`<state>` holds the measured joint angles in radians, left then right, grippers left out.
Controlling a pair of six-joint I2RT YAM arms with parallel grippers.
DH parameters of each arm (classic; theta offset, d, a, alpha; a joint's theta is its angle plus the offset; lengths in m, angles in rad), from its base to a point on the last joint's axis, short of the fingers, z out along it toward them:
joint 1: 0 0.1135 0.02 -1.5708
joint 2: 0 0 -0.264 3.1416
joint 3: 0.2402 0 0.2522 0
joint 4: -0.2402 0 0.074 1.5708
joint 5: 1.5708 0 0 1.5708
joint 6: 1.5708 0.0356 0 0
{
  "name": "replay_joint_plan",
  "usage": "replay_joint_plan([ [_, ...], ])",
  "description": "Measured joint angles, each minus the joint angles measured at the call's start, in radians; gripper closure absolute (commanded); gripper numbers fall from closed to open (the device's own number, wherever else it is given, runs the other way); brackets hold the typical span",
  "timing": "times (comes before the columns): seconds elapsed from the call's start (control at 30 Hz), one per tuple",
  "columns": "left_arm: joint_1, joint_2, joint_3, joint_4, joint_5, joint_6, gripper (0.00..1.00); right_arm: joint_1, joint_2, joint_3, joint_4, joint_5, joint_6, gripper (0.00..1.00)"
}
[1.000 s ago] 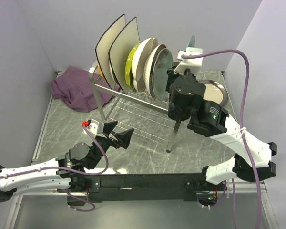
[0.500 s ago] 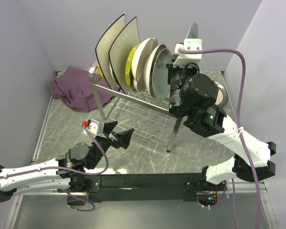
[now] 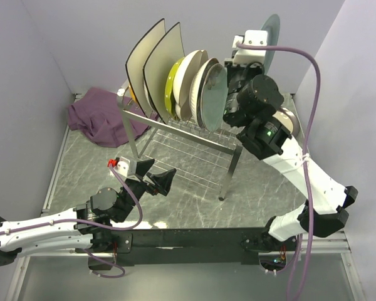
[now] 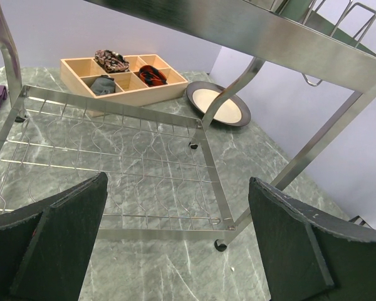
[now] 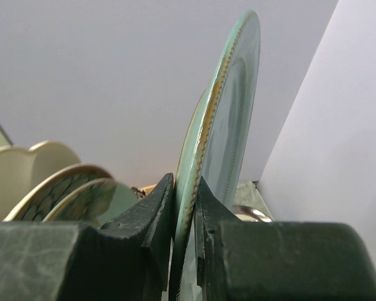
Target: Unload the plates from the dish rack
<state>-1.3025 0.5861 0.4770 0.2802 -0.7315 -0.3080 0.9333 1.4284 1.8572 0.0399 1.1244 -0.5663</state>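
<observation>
Status, right side: your right gripper [image 5: 185, 188] is clenched on the teal-grey round plate [image 5: 229, 113], with one finger on each face of its lower rim. The plate stands on edge, nearly upright, and the wrist camera shows a gold line along its rim. From above you have it high at the far right, past the right end of the silver wire-and-tube dish rack [image 3: 175, 128] and apart from the plates still racked.

Racked, left to right:
- two large cream square plates [image 3: 145, 56]
- yellow-green round plate [image 3: 171, 84]
- cream round plate [image 3: 191, 72]
- patterned round plate [image 3: 206, 78]
- mint round plate [image 3: 214, 94]

All of them sit on edge between the tines.

Status, left side: your left gripper [image 3: 155, 175] is released, its fingers spread wide with nothing between them. It hangs low over the green-grey marble table [image 3: 188, 207], at the near left of the rack. Its camera looks under the rack's top tube at the lower wire shelf [image 4: 113, 150].

Table, far right: a brown-rimmed round plate with a cream centre [image 4: 216, 106] lies flat just beside the light wooden compartment box [image 4: 122, 81]. You cannot tell whether they touch.

Table, far left: a purple cloth [image 3: 97, 116] lies bunched beyond the rack's left legs.
</observation>
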Motion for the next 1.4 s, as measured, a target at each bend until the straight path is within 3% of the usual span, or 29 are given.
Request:
replay_joint_plan([
  [0.47,0.000,0.001,0.000,0.000,-0.001,0.004,0.01,-0.119,0.001,0.011,-0.032,-0.037,-0.029,1.00],
  [0.63,-0.001,0.001,0.000,0.000,0.000,0.005,0.01,-0.235,0.053,0.040,-0.071,0.005,-0.006,1.00],
  [0.8,-0.001,0.001,0.000,0.000,0.000,0.005,0.01,-0.372,0.114,0.063,-0.193,0.042,0.096,1.00],
  [1.0,-0.001,0.000,0.000,0.000,0.000,0.005,0.01,-0.453,0.126,0.039,-0.334,0.056,0.250,1.00],
  [1.4,-0.001,-0.021,0.000,0.000,0.010,0.003,0.01,-0.626,0.151,-0.020,-0.615,-0.065,0.577,1.00],
])
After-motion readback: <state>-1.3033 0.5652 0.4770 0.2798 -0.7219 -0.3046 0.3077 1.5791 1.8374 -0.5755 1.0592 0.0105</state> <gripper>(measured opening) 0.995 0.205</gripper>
